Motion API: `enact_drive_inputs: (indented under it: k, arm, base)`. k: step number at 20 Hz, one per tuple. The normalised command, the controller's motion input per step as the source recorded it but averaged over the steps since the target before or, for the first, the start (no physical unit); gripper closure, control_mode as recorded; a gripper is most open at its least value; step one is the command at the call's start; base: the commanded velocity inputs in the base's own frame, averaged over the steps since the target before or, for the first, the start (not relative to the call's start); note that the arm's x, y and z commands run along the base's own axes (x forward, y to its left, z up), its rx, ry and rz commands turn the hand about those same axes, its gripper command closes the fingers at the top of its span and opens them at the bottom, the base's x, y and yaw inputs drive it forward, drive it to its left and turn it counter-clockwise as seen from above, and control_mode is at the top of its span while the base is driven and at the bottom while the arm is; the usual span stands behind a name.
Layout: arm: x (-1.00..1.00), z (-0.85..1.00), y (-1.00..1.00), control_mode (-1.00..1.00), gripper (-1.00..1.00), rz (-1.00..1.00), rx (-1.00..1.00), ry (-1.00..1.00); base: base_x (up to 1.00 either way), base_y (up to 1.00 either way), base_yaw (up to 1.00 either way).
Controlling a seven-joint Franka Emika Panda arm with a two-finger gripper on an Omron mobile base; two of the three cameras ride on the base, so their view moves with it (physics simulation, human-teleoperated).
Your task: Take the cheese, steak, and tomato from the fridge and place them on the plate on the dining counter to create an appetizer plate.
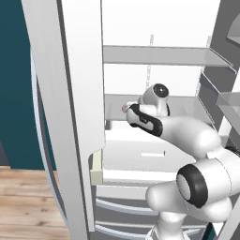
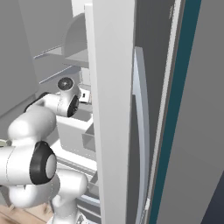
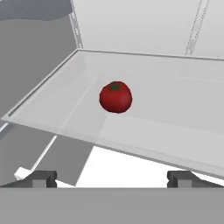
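Inside the tall white fridge [image 1: 140, 28], the robot's wide-open gripper [image 3: 111, 178] faces a glossy red tomato [image 3: 115, 97] on a translucent shelf [image 3: 175, 118], apparently lining up a grasp.

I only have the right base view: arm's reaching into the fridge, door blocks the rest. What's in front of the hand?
Observer: A tomato, alone on a glass shelf, straight ahead of the gripper in the hand view.
Operator: Holding anything?
Observer: No. Fingertips stand wide apart with nothing between them, short of the shelf's front edge.
Operator: Which shelf?
Observer: In the left base view, the hand is at the lower of the two shelves inside the fridge, above the drawer.
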Motion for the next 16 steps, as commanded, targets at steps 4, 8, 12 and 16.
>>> enact_drive_inputs:
  k: [4, 8, 12, 16]
  arm:
    - [0.18, -0.12, 0.0, -1.0, -1.0, 0.0, 0.0, 0.0]
    - [0.17, -0.01, 0.0, -1.0, -1.0, -0.01, 0.0, 0.04]
    - [0.16, 0.0, 0.0, -1.0, -1.0, -0.02, 0.0, 0.06]
    - [0.12, -0.02, 0.0, -1.0, -1.0, -0.02, 0.0, 0.03]
  base:
    - [0.0, 0.0, 0.0]
    - [0.0, 0.0, 0.0]
    - [0.0, 0.0, 0.0]
    - [0.0, 0.0, 0.0]
